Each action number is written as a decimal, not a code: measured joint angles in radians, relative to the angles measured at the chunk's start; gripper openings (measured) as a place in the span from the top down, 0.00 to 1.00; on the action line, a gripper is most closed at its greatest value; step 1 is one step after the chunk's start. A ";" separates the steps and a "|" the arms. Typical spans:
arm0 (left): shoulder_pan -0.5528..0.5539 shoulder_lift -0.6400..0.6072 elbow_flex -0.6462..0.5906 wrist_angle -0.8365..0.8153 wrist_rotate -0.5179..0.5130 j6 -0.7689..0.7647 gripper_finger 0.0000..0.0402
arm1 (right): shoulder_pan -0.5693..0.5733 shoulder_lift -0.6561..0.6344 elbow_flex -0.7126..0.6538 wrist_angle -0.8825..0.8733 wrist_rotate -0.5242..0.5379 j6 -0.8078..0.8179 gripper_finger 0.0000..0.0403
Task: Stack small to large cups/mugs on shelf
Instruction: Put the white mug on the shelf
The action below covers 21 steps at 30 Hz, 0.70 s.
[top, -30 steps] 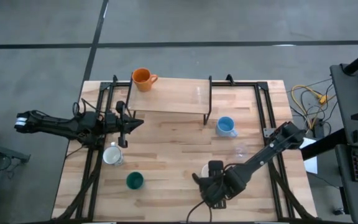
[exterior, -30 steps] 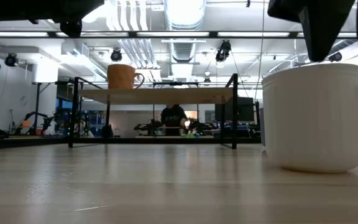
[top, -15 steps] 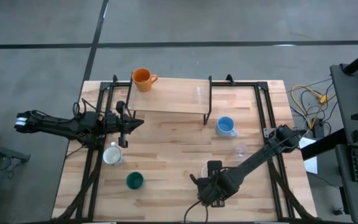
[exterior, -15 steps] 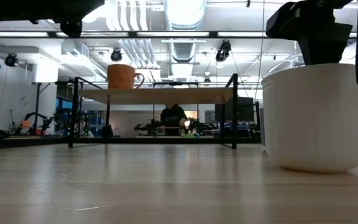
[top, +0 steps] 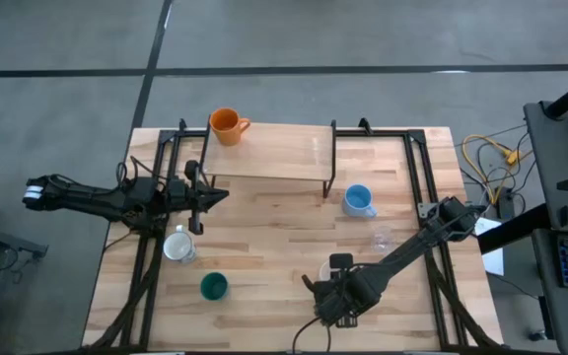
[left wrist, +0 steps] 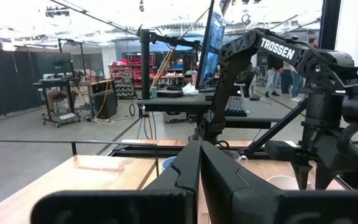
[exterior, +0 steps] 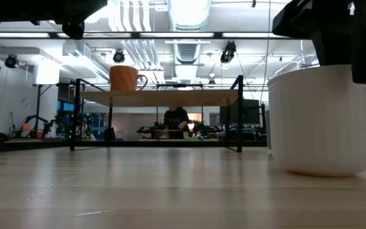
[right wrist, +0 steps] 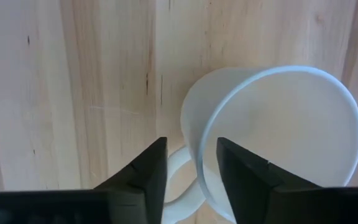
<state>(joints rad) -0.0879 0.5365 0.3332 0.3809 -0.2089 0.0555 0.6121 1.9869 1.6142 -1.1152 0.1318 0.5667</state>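
- The right gripper (right wrist: pixel 191 165) has come lower over the plain white mug (right wrist: pixel 272 140) than it was a second ago, its dark bulk now sunk to the rim in the low view; over the last half second it has hardly shifted sideways.
- Its fingers stand parted by a modest gap and grip nothing yet; the mug's near wall and the root of its handle sit directly beneath that gap, one finger outside the wall, the other over the rim.
- I'd judge a grasp on the wall is close; closing should secure the mug for carrying.
- The shelf (top: pixel 269 153) lies well beyond the gripper, carrying only the orange mug (top: pixel 225 124); most of the stacking remains.
- The left gripper (top: pixel 201 197) waits, fingers pressed together and empty, by the shelf's near left leg, unmoved.
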 joint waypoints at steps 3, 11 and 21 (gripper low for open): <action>0.000 0.000 0.000 0.000 0.000 0.000 1.00 | -0.005 0.000 0.000 0.000 0.000 -0.002 0.74; 0.000 0.000 0.000 0.000 0.000 0.000 1.00 | -0.011 0.000 -0.001 0.000 -0.031 -0.008 0.89; 0.000 0.000 0.000 0.000 0.000 0.000 1.00 | -0.011 0.000 -0.001 0.002 -0.056 -0.026 0.97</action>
<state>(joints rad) -0.0879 0.5362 0.3332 0.3805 -0.2089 0.0555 0.6010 1.9869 1.6135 -1.1133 0.0761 0.5404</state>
